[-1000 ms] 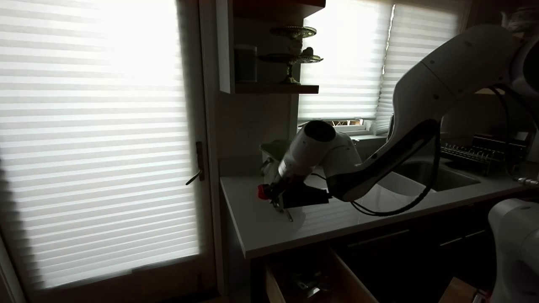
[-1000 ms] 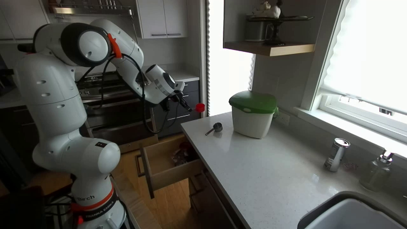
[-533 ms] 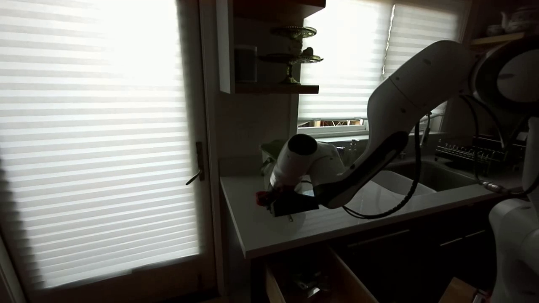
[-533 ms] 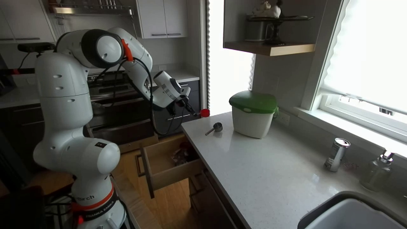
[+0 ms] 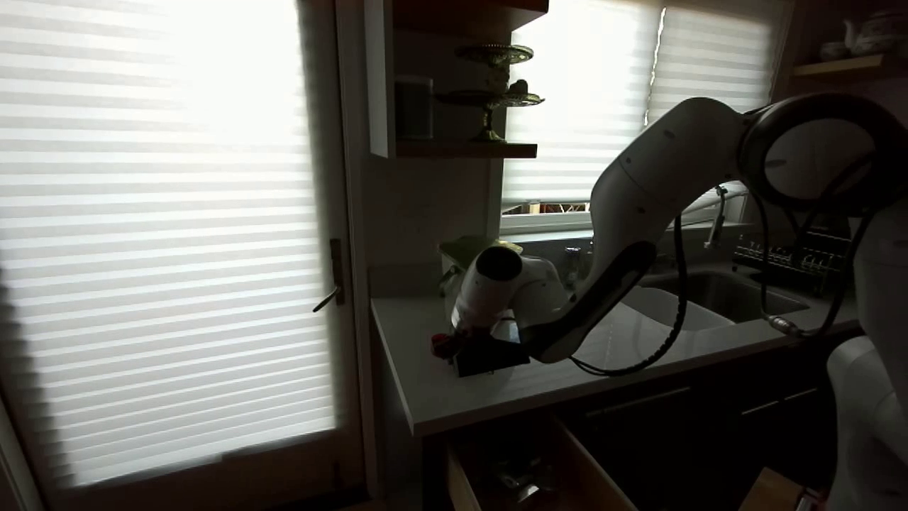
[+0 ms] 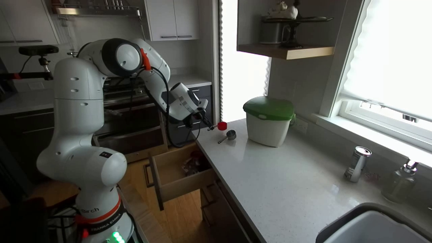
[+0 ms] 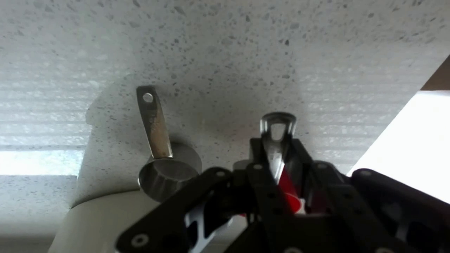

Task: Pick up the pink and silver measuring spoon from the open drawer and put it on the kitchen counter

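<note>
The measuring spoon has a red cup and a silver handle. Its red cup shows in both exterior views. My gripper is shut on its silver handle, which shows between the fingertips in the wrist view. The fingers partly hide the red cup there. The spoon is just above the far end of the pale kitchen counter, seen from above in the wrist view; I cannot tell whether it touches. The open drawer with wooden sides is below the counter edge, with several things inside.
A steel measuring cup lies on the counter close beside the gripper, also in the wrist view. A white bin with a green lid stands behind it. A can, a soap bottle and a sink tub are further along.
The arm has carried the red spoon lower and further over the counter, towards the steel measuring cup. The grip on the spoon has stayed shut. The drawer and counter items have not moved.
</note>
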### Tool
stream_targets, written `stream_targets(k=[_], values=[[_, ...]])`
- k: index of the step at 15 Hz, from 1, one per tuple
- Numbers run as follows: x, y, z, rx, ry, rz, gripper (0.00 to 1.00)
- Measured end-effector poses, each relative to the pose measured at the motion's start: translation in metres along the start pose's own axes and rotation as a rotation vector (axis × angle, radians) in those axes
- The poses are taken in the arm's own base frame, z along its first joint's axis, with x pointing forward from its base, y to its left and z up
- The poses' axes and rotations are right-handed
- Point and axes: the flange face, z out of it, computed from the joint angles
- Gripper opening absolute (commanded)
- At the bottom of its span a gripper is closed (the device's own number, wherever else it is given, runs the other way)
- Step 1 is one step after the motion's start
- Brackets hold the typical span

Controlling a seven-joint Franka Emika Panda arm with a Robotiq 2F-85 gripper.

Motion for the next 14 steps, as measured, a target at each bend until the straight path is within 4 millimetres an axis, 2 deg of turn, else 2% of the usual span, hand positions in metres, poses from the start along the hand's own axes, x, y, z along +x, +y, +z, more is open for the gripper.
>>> stream_targets(k=[8, 9, 10, 11, 14], values=[[0.001, 0.0, 0.03, -0.024, -0.004, -0.009, 0.05], [0.001, -0.001, 0.032, -0.026, -0.003, -0.011, 0.46], [0.001, -0.001, 0.034, -0.028, -0.004, -0.012, 0.47], [0.001, -0.001, 0.036, -0.029, -0.004, -0.013, 0.52], [0.001, 0.0, 0.038, -0.033, -0.006, -0.013, 0.76]])
